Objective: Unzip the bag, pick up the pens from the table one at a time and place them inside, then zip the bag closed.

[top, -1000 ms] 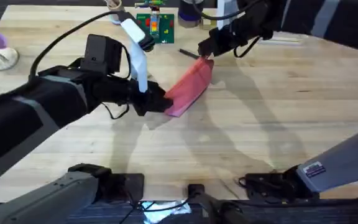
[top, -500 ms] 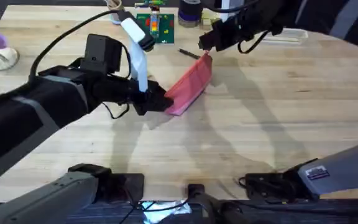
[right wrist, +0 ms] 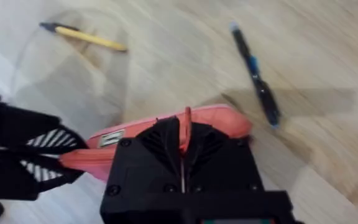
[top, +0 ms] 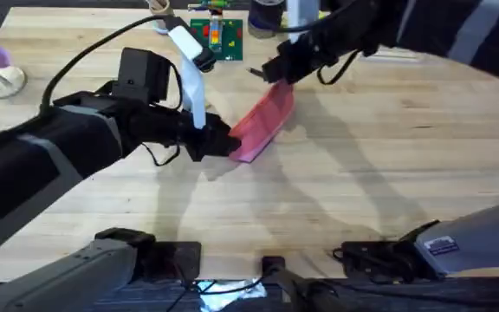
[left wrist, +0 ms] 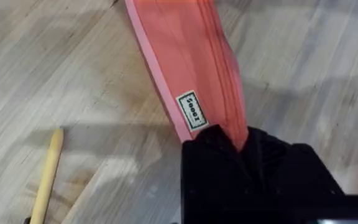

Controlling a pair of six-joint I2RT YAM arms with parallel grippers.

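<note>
The pale plank bench [top: 388, 147] carries the pink bag [top: 262, 126], lying diagonally. The left hand [top: 223, 143] clamps its near end; the right hand [top: 271, 74] pinches its zipper pull.

The bag [left wrist: 188, 74] carries a small white label [left wrist: 191, 111] with dark letters that seem to read "Sweet", though I can't be sure. The same label [right wrist: 112, 138] is too small to read from the right wrist.

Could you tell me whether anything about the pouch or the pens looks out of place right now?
Nothing stands out. The pink pouch is stretched between the left hand and right hand, while the yellow pen and black pen lie on the table.
</note>
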